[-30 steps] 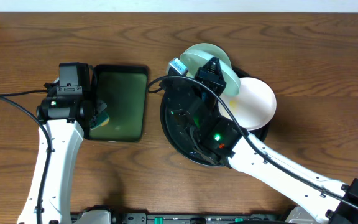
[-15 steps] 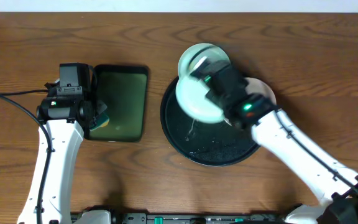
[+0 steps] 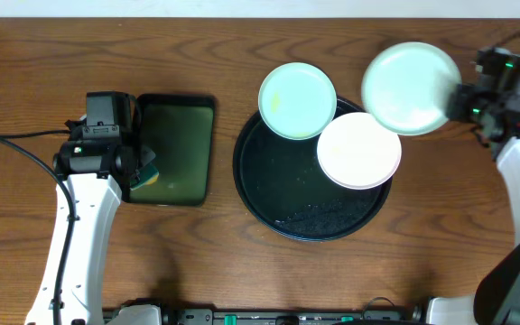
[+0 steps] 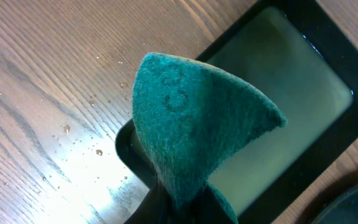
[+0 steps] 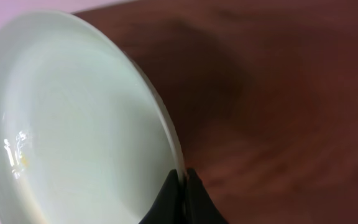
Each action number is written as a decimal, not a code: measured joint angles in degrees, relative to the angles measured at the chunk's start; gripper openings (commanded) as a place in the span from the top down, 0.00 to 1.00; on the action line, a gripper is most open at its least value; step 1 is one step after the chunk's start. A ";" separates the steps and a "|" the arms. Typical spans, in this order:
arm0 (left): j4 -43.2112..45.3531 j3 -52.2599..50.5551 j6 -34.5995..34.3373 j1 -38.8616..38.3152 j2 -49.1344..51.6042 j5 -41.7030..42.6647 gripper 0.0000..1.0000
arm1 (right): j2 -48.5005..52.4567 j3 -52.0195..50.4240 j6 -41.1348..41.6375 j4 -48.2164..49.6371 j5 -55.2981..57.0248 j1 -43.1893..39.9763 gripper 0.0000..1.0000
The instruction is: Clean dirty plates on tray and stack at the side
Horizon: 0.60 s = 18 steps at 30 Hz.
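held plate (image 3: 411, 76): blurred overhead, cropped in right wrist view | left end effector (image 4: 179, 208): behind sponge (image 4: 191, 124)

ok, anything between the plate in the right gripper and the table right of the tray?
Nothing visible. The right gripper pinches the mint plate by its rim over bare table beyond the round tray. The white plate and second mint plate lie on the tray, not under it. Wood directly beneath is hidden.
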 measured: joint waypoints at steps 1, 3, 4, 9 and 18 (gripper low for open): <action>0.04 0.00 0.00 0.00 0.00 0.00 0.92 | 1.84 0.00 1.64 0.66 -0.72 -2.91 0.99; 0.02 0.00 0.02 0.02 0.00 0.00 0.93 | 4.46 0.04 3.48 1.70 -1.20 -5.68 0.99; 0.02 0.00 0.02 0.00 0.00 0.00 0.93 | 6.34 0.04 4.66 2.51 -1.31 -7.32 0.99; 0.02 0.00 0.02 0.00 0.00 0.00 0.93 | 14.29 0.02 9.81 5.81 -2.47 -12.79 0.94; 0.04 0.00 0.02 0.00 0.00 0.00 0.92 | 15.34 0.00 12.50 6.62 -9.29 -13.27 0.63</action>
